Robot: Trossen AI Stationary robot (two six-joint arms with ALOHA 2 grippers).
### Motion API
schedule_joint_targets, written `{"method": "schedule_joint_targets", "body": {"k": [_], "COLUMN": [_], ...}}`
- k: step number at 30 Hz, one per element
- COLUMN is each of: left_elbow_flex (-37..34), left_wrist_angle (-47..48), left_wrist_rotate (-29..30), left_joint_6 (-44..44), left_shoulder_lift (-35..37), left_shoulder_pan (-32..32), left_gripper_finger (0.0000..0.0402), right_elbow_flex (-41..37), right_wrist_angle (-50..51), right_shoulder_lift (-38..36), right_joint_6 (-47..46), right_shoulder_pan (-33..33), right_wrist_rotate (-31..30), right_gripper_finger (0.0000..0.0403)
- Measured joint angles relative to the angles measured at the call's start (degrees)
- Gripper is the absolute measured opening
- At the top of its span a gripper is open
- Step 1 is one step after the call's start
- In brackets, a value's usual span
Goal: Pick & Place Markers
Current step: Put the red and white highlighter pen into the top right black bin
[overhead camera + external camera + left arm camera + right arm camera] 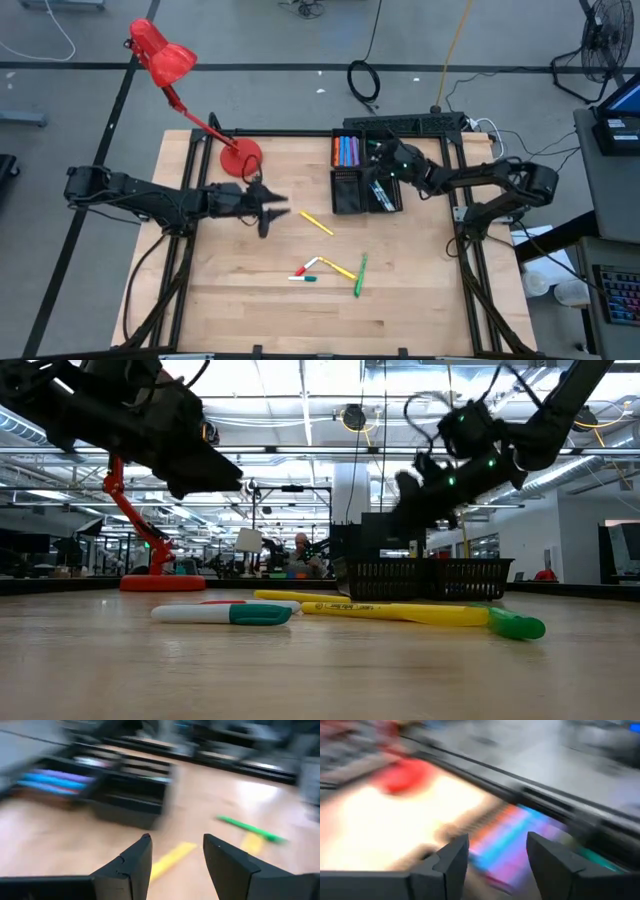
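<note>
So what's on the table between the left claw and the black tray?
One yellow marker lies on the bare wood between the left claw and the black tray; the high view shows nothing else there.

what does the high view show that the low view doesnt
Only the high view: the colored markers filed in the tray's back compartment, a lone yellow marker near the left end effector, and the red lamp's shade.

Only the low view: a person in the room behind the table.

Both: the loose markers on the wood, including the green one, plus the right end effector above the tray.
</note>
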State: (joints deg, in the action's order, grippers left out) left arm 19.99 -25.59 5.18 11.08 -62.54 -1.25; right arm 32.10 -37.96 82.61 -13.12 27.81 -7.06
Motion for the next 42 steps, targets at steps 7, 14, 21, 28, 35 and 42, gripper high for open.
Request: {"method": "schedule_joint_targets", "body": {"k": [7,14,21,28,35,42], "left_elbow_flex": [3.2,13.5,22.0,26.4,26.5,26.5], "left_wrist_angle": [6.5,12.8,15.5,15.4,22.3,25.0], "left_wrist_rotate": [-2.4,13.7,17.4,16.6,8.3,7.7], "left_joint_6": [-0.8,-1.9,-6.7,-4.5,4.5,8.9], "left_shoulder_lift": [-0.2,-11.7,-30.4,-37.2,-37.3,-37.3], "left_shoulder_pan": [13.1,27.4,29.2,24.1,21.0,22.3], "left_gripper_finger": [0.0182,0.0182,0.0182,0.0182,0.0182,0.0182], "right_elbow_flex": [0.0,0.0,0.1,0.0,0.0,0.0], "right_wrist_angle": [-13.4,-20.2,-24.2,-22.7,-21.3,-19.8], "right_shoulder_lift": [-0.1,-0.1,-2.7,-3.8,-3.9,-3.8], "right_joint_6": [2.6,7.7,12.3,12.8,13.4,14.0], "right_shoulder_pan": [-11.5,-21.8,-28.2,-30.2,-30.2,-30.2], "right_wrist_rotate": [16.4,14.3,11.5,11.3,7.8,5.3], "right_gripper_finger": [0.0189,0.0186,0.0185,0.0185,0.0185,0.0185]}}
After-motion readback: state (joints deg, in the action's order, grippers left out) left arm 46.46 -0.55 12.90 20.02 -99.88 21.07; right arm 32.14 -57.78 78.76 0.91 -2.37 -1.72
